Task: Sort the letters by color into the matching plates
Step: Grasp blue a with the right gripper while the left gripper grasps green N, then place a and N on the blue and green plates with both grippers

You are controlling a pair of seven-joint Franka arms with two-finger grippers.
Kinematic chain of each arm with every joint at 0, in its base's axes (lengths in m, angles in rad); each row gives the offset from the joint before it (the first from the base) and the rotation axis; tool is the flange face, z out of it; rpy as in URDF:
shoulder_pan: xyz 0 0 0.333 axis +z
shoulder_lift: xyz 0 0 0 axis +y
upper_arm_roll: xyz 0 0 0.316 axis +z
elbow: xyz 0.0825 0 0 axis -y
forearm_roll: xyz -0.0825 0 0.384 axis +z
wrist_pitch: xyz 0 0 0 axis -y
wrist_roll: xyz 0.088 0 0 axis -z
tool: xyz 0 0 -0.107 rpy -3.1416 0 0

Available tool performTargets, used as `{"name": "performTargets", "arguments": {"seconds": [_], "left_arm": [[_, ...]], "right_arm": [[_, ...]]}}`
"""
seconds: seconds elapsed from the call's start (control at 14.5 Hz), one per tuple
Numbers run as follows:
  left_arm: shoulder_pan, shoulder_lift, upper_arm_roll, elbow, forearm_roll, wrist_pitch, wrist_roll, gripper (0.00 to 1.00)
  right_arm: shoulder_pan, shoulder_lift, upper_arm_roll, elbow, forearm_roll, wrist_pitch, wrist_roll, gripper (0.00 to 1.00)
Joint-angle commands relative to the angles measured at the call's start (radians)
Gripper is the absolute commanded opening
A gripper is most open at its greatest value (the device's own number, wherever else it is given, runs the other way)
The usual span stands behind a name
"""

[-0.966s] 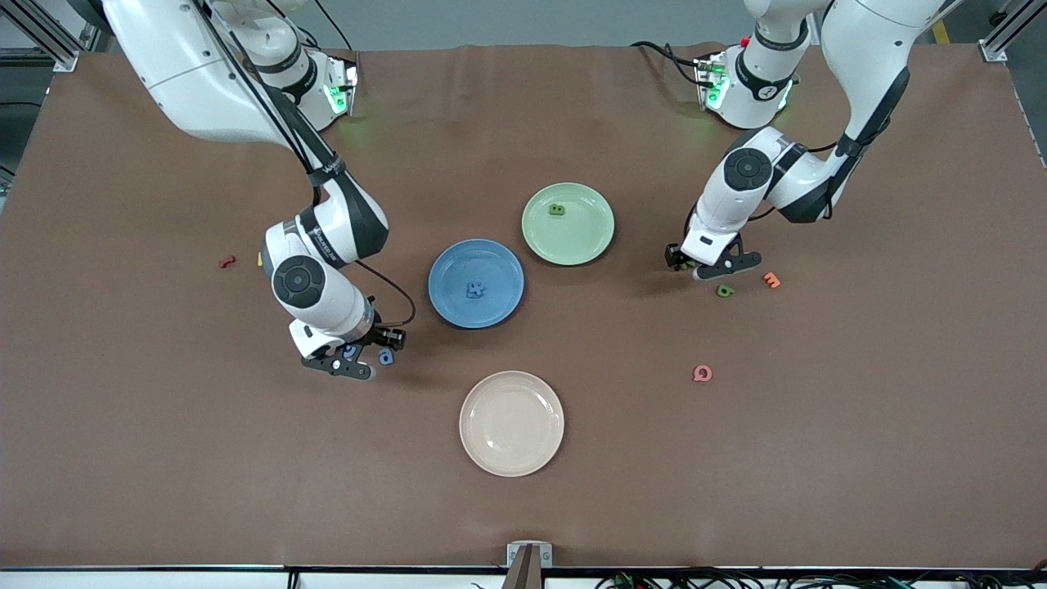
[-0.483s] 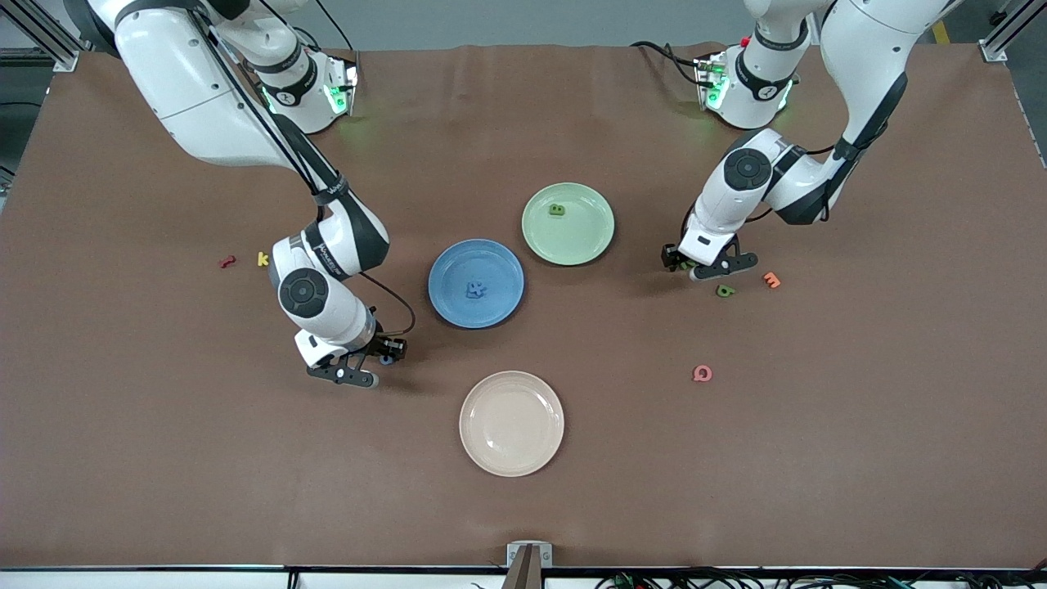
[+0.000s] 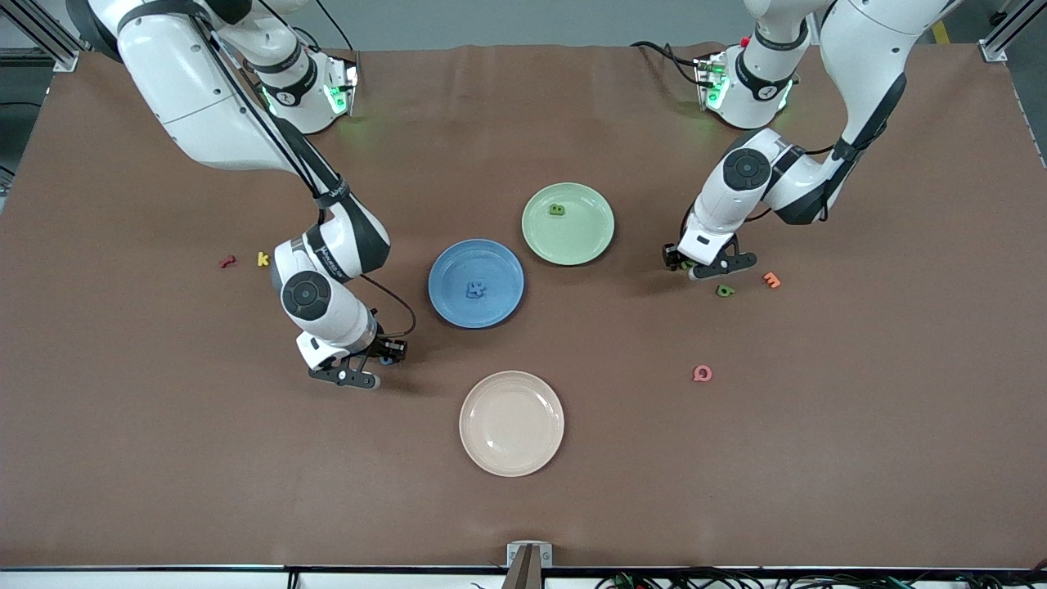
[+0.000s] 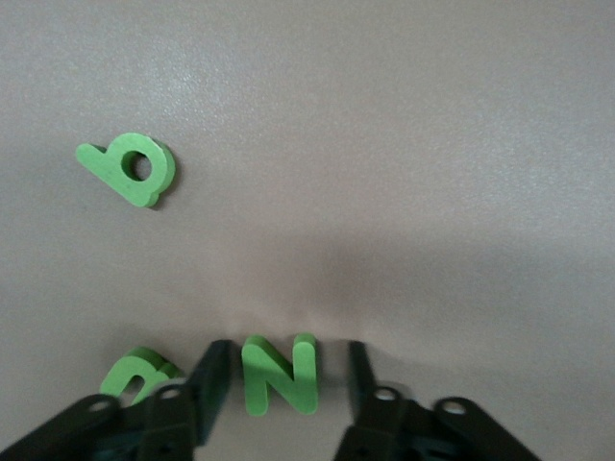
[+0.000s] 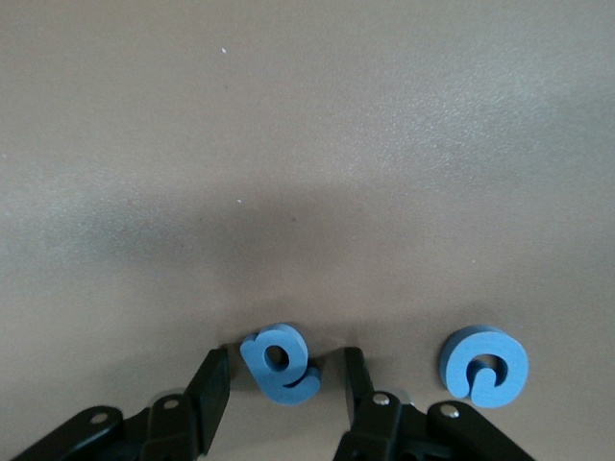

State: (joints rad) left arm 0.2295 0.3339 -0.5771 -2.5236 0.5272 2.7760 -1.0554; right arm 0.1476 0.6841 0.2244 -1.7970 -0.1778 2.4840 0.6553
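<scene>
Down on the desk, the right end effector [image 5: 283, 375] straddles the blue letter a [image 5: 280, 364], fingers narrowly apart with gaps either side. The left end effector [image 4: 288, 379] likewise brackets the green N [image 4: 280, 374], one finger touching

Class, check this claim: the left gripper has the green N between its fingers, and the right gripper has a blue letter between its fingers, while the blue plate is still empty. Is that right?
Not quite. The blue plate is not empty: the front view shows one blue letter lying in it. The rest stands: the left gripper has the green N between its fingers, and the right gripper has a blue letter between its fingers.
</scene>
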Motion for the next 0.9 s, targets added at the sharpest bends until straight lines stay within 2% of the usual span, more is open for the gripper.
{"name": "performTargets", "arguments": {"seconds": [0.0,0.14,0.21,0.34,0.48,0.69,0.83], "left_arm": [[0.002,-0.004,-0.006,-0.006,0.020,0.010,-0.017,0.32],[0.002,-0.010,-0.006,-0.004,0.019,0.005,-0.018,0.26],[0.002,-0.015,-0.006,-0.001,0.019,0.002,-0.018,0.25],[0.002,-0.022,-0.016,0.003,0.019,0.001,-0.020,0.24],[0.007,-0.038,-0.052,0.015,0.007,-0.041,-0.029,0.24],[0.010,-0.047,-0.111,0.042,0.002,-0.090,-0.090,0.24],[0.010,-0.047,-0.160,0.068,-0.007,-0.127,-0.145,0.24]], "right_arm": [[-0.014,0.017,0.015,0.025,-0.025,-0.010,-0.002,0.30],[-0.014,0.017,0.016,0.033,-0.025,-0.016,0.003,0.03],[-0.013,0.015,0.016,0.039,-0.022,-0.020,0.007,0.00],[-0.004,0.009,0.016,0.038,-0.014,-0.043,0.045,0.00],[0.004,-0.001,0.038,0.050,-0.014,-0.156,0.151,0.00],[0.027,-0.067,0.113,0.050,-0.006,-0.330,0.300,0.00],[0.021,-0.074,0.191,0.050,0.012,-0.358,0.425,0.00]]}}
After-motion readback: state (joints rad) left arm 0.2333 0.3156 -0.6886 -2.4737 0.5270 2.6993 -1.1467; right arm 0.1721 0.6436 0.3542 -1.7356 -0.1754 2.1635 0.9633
